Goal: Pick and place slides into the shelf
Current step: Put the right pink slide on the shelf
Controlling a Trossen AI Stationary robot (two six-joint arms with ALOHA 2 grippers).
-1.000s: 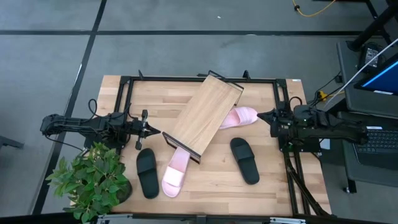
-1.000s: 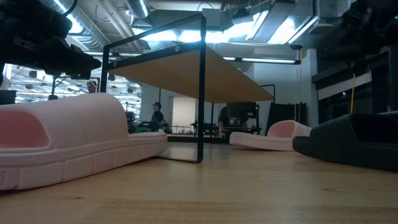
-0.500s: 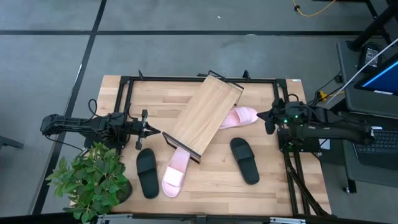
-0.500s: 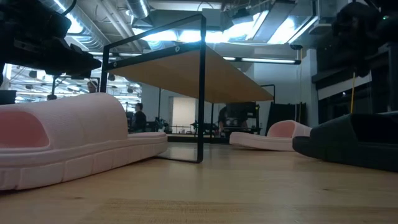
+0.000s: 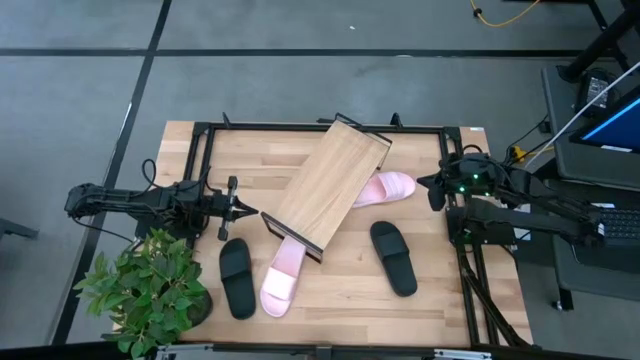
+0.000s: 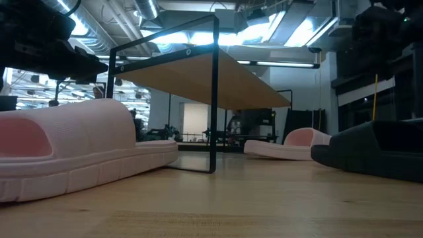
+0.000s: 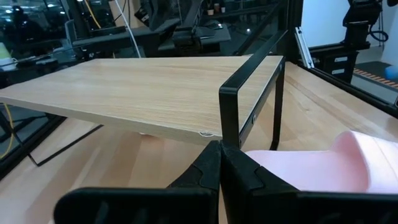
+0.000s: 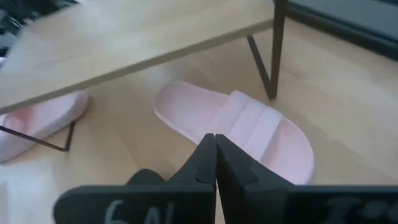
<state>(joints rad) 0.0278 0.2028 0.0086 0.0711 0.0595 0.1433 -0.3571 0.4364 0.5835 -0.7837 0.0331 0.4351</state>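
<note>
The shelf (image 5: 330, 190) is a light-wood board standing aslant on a black frame at mid-table (image 6: 211, 79). One pink slide (image 5: 385, 188) lies by its right side (image 8: 249, 130). The other pink slide (image 5: 282, 275) lies with its far end under the shelf's near end (image 6: 66, 149). Two black slides (image 5: 237, 278) (image 5: 393, 257) lie flat on the table. My left gripper (image 5: 250, 212) is shut, left of the shelf's near corner (image 7: 221, 155). My right gripper (image 5: 430, 190) is shut and hovers just right of the first pink slide (image 8: 214, 146).
A potted plant (image 5: 150, 290) stands at the table's near left corner. A black frame (image 5: 200, 150) runs along the table's edges. A laptop (image 5: 610, 150) sits beyond the right edge. Bare wood (image 5: 330, 290) lies between the near slides.
My right arm's wrist has risen and swung a little toward the table's far edge, with its fingertips staying close to the pink slide by the shelf's right side. The slides and the shelf have stayed where they were.
</note>
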